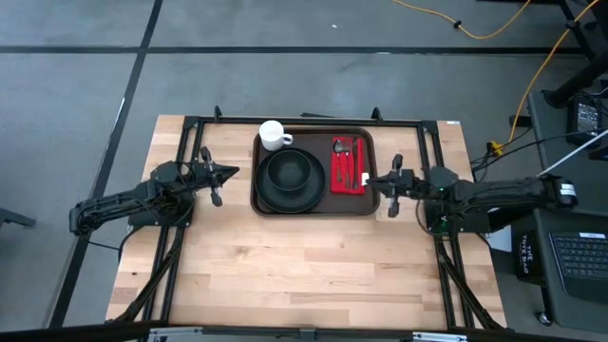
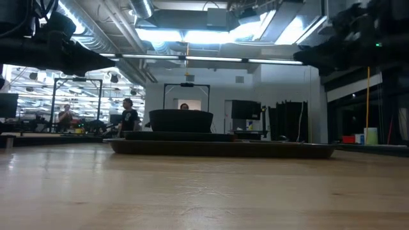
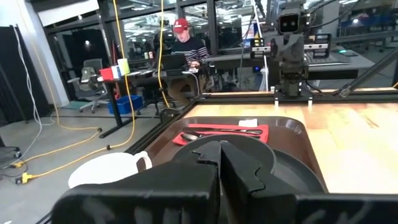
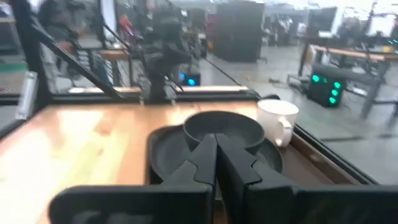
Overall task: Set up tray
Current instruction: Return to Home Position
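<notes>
Two sets of fingers face each other across the tray, both clenched on nothing. The left fingers (image 1: 228,174) are pressed together tip to tip, and in the left wrist view they (image 3: 205,177) meet along one seam with no gap. The right fingers (image 1: 373,182) are pressed together the same way, which their own wrist view confirms (image 4: 202,165).

The tray (image 1: 313,214) lies between them on the far half of the worktop (image 1: 285,271), its long axis running from one arm toward the other. From above, the right fingers are the nearer: their tips reach the tray's right rim, just beside the red napkin (image 1: 336,188) and the cutlery (image 1: 350,163) laid on it. The left fingers stop a little short of the left rim, pointing at the black plate (image 1: 271,201) and the bowl (image 1: 290,169) on it. A white mug (image 1: 275,135) stands in the tray's far left corner.

The low view shows the tray (image 2: 223,151) flat on the wood with no fingers down at its level, so both arms seem to be held above it.

With the tray looking fully laid, what remains is the retreat. Each arm should draw straight back along the tray's long axis, away from the rim. The right arm has the least room, and a dip there could drag the napkin.
</notes>
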